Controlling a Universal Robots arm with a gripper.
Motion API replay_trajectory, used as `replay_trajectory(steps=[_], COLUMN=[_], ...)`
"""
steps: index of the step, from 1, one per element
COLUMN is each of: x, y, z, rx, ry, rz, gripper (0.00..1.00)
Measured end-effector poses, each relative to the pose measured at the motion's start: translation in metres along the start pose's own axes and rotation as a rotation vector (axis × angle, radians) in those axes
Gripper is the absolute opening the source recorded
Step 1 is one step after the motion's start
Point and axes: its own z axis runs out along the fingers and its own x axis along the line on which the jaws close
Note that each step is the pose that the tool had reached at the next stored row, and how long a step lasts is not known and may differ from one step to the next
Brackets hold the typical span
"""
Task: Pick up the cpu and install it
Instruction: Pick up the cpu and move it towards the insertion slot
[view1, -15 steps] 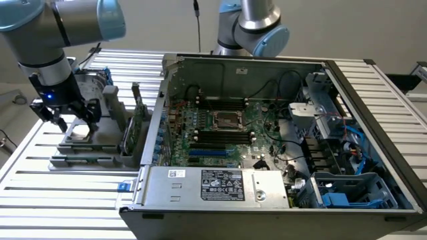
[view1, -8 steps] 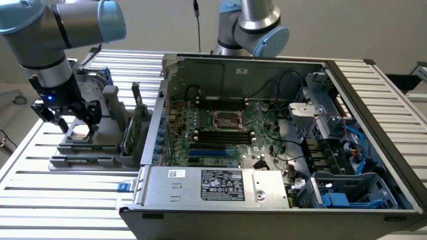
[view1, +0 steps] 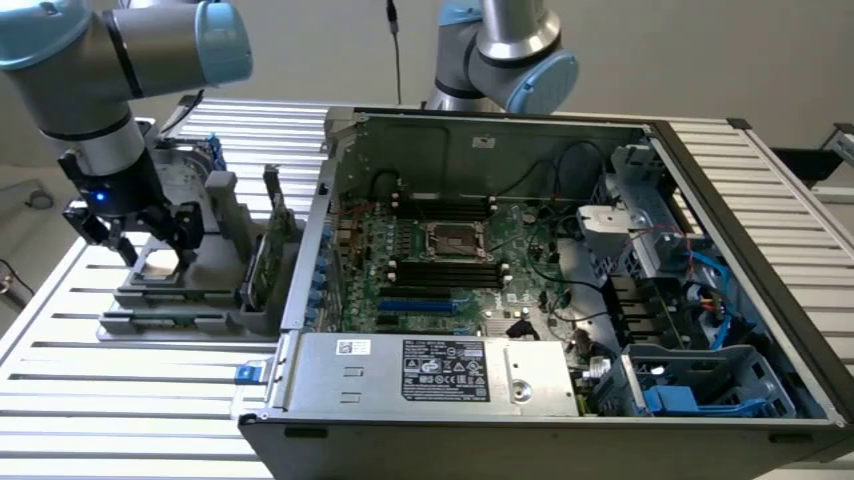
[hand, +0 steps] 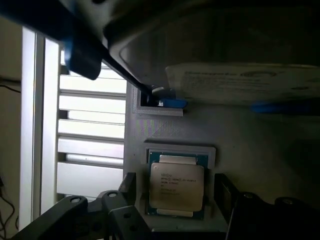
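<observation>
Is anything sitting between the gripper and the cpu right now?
Only the rim of the grey holder. In the wrist view the fingers of the open gripper stand either side of the cpu, not touching it.

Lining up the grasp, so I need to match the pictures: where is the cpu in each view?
Exterior view: the cpu is the pale patch on the grey holder at the exterior view's left, under the open fingers.
Wrist view: the cpu lies flat in the holder's recess, between the two dark fingers.
Shared landmark: the grey holder.
</observation>
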Motion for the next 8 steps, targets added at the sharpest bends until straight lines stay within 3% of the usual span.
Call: replay_trajectory(steps=[8], x=[0.0002], y=[-0.0026], z=[-0.0001], rx=[-0.0001], ry=[0.0001], rz=[0.002], gripper=[0.73])
